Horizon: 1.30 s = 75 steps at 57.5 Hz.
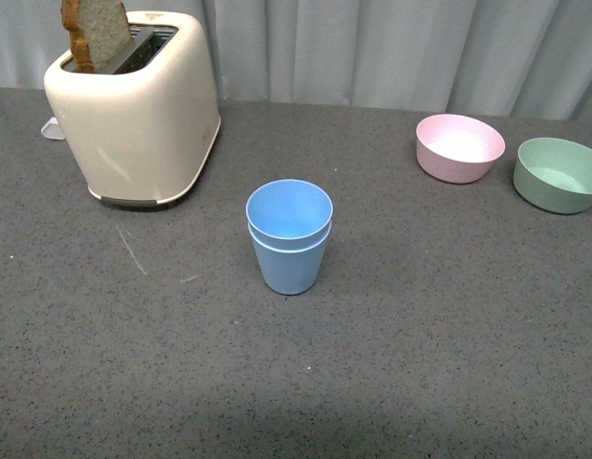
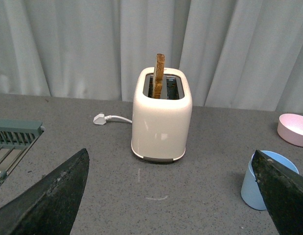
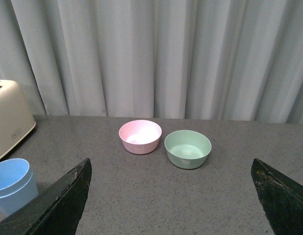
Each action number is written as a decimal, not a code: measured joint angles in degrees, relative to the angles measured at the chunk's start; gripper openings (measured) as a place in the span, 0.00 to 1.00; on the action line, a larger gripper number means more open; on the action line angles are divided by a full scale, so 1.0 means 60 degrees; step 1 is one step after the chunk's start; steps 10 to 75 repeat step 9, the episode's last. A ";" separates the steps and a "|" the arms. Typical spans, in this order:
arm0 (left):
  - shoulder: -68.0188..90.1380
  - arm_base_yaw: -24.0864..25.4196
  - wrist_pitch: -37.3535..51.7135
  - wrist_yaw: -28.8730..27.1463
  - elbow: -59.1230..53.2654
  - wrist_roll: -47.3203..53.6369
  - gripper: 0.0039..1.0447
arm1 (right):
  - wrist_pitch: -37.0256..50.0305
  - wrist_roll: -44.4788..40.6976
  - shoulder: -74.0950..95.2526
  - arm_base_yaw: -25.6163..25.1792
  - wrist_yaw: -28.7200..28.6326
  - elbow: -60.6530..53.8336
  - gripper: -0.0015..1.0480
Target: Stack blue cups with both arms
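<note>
The two light blue cups (image 1: 289, 234) stand upright in the middle of the grey table, one nested inside the other. The stack also shows in the left wrist view (image 2: 263, 185), partly behind one finger, and in the right wrist view (image 3: 11, 185). No arm shows in the front view. My left gripper (image 2: 171, 196) is open and empty, its black fingers (image 2: 53, 200) wide apart above the table in front of the toaster. My right gripper (image 3: 171, 196) is open and empty, facing the two bowls.
A cream toaster (image 1: 133, 110) with a bread slice (image 1: 95, 33) stands at the back left. A pink bowl (image 1: 459, 147) and a green bowl (image 1: 559, 174) sit at the back right. A white plug (image 2: 100, 119) and a grey rack (image 2: 11, 142) lie left of the toaster.
</note>
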 joint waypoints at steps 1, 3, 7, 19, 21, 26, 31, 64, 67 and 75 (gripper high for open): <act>0.0000 0.0000 0.0000 0.0000 0.0000 0.0000 0.94 | 0.0000 0.0000 0.0000 0.0000 0.0000 0.0000 0.91; 0.0000 0.0004 0.0000 0.0000 0.0000 0.0000 0.94 | 0.0000 0.0000 0.0000 0.0000 0.0000 0.0000 0.91; 0.0000 0.0004 0.0000 0.0000 0.0000 0.0000 0.94 | 0.0000 0.0000 0.0000 0.0000 0.0000 0.0000 0.91; 0.0000 0.0000 0.0000 0.0000 0.0000 0.0000 0.94 | 0.0000 0.0000 0.0000 0.0000 0.0000 0.0000 0.91; 0.0000 0.0000 0.0000 0.0000 0.0000 0.0000 0.94 | 0.0000 0.0000 0.0000 0.0000 0.0000 0.0000 0.91; 0.0000 0.0000 0.0000 0.0000 0.0000 0.0000 0.94 | 0.0000 0.0000 0.0000 0.0000 0.0000 0.0000 0.91; 0.0000 0.0000 0.0000 0.0000 0.0000 0.0000 0.94 | 0.0000 0.0000 0.0000 0.0000 0.0000 0.0000 0.91; 0.0000 0.0000 0.0000 0.0000 0.0000 0.0000 0.94 | 0.0000 0.0000 0.0000 0.0000 0.0000 0.0000 0.91; 0.0000 0.0000 0.0000 0.0000 0.0000 0.0000 0.94 | 0.0000 0.0000 0.0000 0.0000 0.0000 0.0000 0.91; 0.0000 0.0000 0.0000 0.0000 0.0000 0.0000 0.94 | 0.0000 0.0000 0.0000 0.0000 0.0000 0.0000 0.91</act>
